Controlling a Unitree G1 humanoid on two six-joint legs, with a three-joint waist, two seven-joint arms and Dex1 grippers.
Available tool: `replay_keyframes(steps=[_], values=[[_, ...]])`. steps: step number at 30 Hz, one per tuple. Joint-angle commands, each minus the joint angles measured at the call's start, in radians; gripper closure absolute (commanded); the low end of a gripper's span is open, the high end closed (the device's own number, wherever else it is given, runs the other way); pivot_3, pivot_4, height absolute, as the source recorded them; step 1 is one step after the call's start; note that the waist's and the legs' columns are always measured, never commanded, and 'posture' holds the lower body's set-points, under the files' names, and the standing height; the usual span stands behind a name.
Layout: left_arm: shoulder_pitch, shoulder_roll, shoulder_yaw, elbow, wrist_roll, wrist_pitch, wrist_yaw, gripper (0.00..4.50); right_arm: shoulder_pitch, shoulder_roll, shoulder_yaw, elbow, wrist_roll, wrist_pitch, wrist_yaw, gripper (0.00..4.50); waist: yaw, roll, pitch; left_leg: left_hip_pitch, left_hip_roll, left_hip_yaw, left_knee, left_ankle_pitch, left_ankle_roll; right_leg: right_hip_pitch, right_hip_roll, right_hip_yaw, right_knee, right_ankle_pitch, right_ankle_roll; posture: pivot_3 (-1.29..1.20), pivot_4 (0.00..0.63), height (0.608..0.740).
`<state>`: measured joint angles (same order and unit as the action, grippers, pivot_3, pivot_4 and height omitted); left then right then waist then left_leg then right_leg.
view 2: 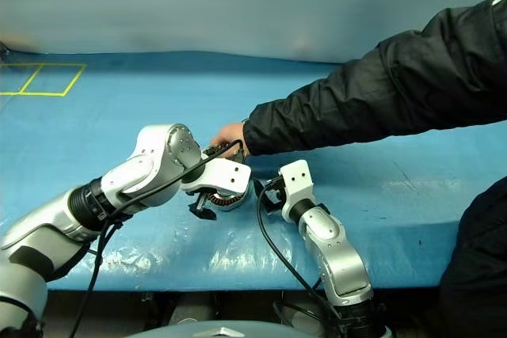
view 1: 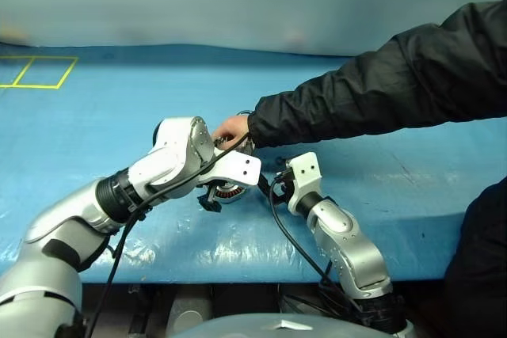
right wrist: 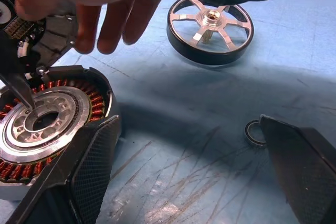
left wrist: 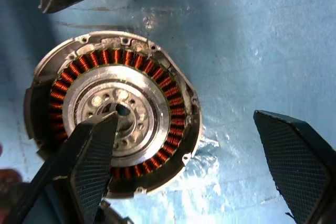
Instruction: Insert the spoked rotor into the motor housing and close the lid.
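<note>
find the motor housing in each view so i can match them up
Left eye view: motor housing at centre, under the left gripper.
Right eye view: at centre, left of the right gripper.
Left wrist view: copper-coiled ring left of middle, one of the open fingers across it.
Right wrist view: at the left edge, partly cut off.
Shared landmark: the person's hand, just beyond the housing.
</note>
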<state>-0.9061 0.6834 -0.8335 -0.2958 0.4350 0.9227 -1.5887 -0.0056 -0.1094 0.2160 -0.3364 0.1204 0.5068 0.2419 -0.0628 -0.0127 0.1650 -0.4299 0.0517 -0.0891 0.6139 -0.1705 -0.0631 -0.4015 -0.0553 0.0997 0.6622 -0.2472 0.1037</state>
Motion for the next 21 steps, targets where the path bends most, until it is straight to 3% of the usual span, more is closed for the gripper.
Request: replay_keyframes(steps=[1,12,17,21], values=[[-0.033,0.022,0.042,-0.065,-0.015,-0.012,0.012,0.03,-0.014,0.001,0.002,-0.018,0.005,-0.006,0.007,0.00,0.000,0.000,0.000,0.000,0.000,0.000,0.000,0.000,0.000,0.000,0.000,0.000,0.000,0.000,0.000,0.00,0.150,0.740],[0.016,0.044,0.155,-0.189,-0.114,0.052,0.094,0.03,-0.013,-0.009,-0.002,-0.029,0.007,0.006,0.013,0.00,-0.001,0.000,0.001,0.000,0.000,0.000,0.000,0.000,0.000,-0.001,0.000,0.000,0.000,0.000,0.000,0.00,0.150,0.740],[0.150,0.024,0.233,-0.227,-0.179,0.110,0.217,0.03,-0.005,-0.009,0.000,-0.037,0.007,0.009,0.012,0.00,-0.003,0.000,0.001,0.000,0.000,0.000,-0.001,0.000,0.000,-0.001,0.000,0.000,0.000,0.000,0.000,0.00,0.150,0.740],[0.318,-0.050,0.356,-0.259,-0.250,0.118,0.368,0.03,0.006,-0.008,-0.003,-0.053,0.006,0.012,0.006,0.00,-0.003,0.000,0.001,-0.001,0.000,0.000,0.000,0.000,0.000,-0.001,0.000,0.000,0.000,0.000,0.000,0.00,0.150,0.740]])
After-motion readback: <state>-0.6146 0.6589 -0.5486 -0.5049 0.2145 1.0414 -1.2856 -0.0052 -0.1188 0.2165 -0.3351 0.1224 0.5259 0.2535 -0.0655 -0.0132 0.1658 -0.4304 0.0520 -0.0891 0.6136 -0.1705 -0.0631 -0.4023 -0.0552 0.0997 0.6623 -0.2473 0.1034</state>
